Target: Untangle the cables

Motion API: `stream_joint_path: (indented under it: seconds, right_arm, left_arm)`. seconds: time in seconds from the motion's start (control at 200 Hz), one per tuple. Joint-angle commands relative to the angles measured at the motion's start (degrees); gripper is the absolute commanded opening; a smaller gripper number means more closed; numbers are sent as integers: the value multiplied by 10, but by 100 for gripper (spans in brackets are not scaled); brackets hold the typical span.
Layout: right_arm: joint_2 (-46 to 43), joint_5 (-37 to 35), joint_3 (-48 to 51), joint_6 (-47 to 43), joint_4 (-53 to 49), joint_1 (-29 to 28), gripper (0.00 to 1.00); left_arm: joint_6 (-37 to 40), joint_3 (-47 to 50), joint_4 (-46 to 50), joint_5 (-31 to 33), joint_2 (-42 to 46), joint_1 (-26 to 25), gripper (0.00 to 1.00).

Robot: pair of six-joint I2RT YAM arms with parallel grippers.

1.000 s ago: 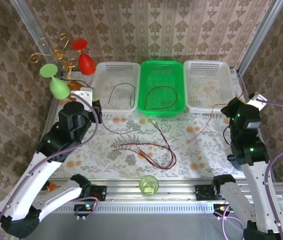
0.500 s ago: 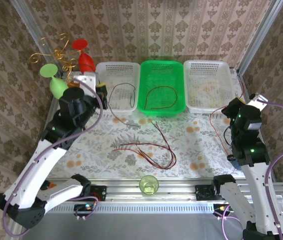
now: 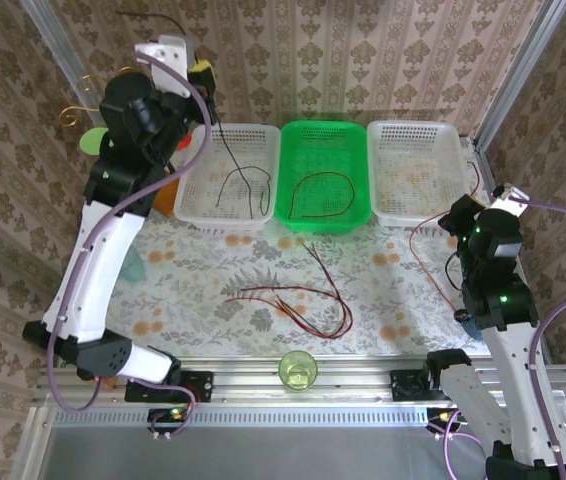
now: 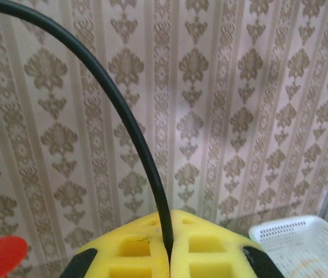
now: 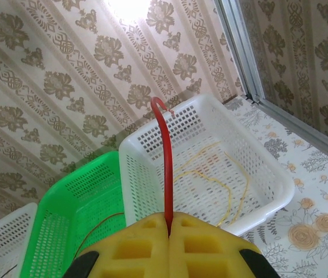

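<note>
I log: L gripper (image 4: 170, 252) clamped on thin black cable (image 4: 124, 116), R gripper (image 5: 168, 231) clamped on thin red cable (image 5: 168, 165). Floral-print table cloth (image 3: 183, 262) mid-frame, beige damask wallpaper (image 3: 363, 50) across top.

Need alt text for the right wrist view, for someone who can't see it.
The right claw, shut, pinches a red cable that rises from between its yellow pads. Behind sit a white basket holding yellow cables and, to its left, a green basket.
</note>
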State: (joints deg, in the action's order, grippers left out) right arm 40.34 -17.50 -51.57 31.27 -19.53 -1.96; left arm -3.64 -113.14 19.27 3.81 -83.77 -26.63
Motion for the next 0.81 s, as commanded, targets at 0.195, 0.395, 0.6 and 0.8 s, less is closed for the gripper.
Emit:
stream_joint_path:
  seconds: [0.195,0.395,0.6,0.8]
  right_arm:
    - [0,10,-11,7,14,2,0]
    - [-3,17,-13,12,11,2,0]
    - [-4,25,-19,14,6,2,0]
    - [-4,31,-25,12,-4,2,0]
  left_arm:
    - [67,-56,22,-2,-81,30,0]
    - [168,55,3,53,-130,14,0]
    - [155,100,106,64,-238,8,0]
    - [118,8,252,79,-389,24,0]
